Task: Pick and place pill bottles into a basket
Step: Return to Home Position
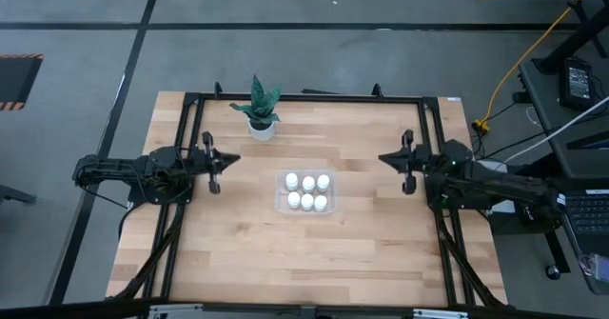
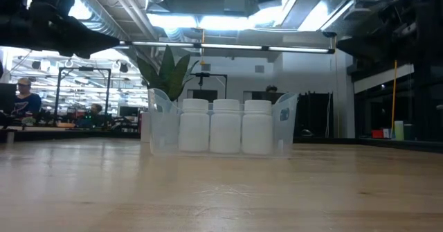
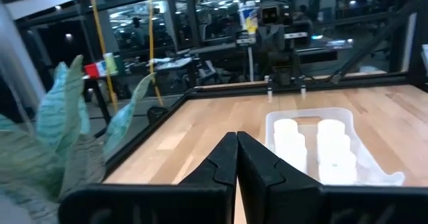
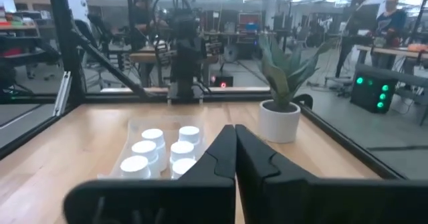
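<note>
Six pill bottles (image 1: 308, 182) stand upright in the basket (image 1: 280, 205), two rows of three, round tops up. The basket sits on the table (image 1: 238, 252) near its middle, between the two arms. Low view: three bottles side by side behind the clear front wall (image 2: 158, 125), close together, can't tell if they touch. The left gripper (image 1: 228, 159) hangs over the left side of the table, well apart from the basket and pointing toward it. Its fingers (image 3: 224, 164) are pressed together tip to tip. The right gripper (image 1: 386, 157) mirrors it on the right side, also well apart from the basket, fingers (image 4: 224, 154) likewise pressed together. Both wrist views look past the closed fingers at the basket and bottles. A white pot (image 1: 260, 127) with a green plant (image 1: 259, 100) stands toward the far edge, beyond the basket, nearer the left arm's side; its leaves show behind the basket in the low view.
</note>
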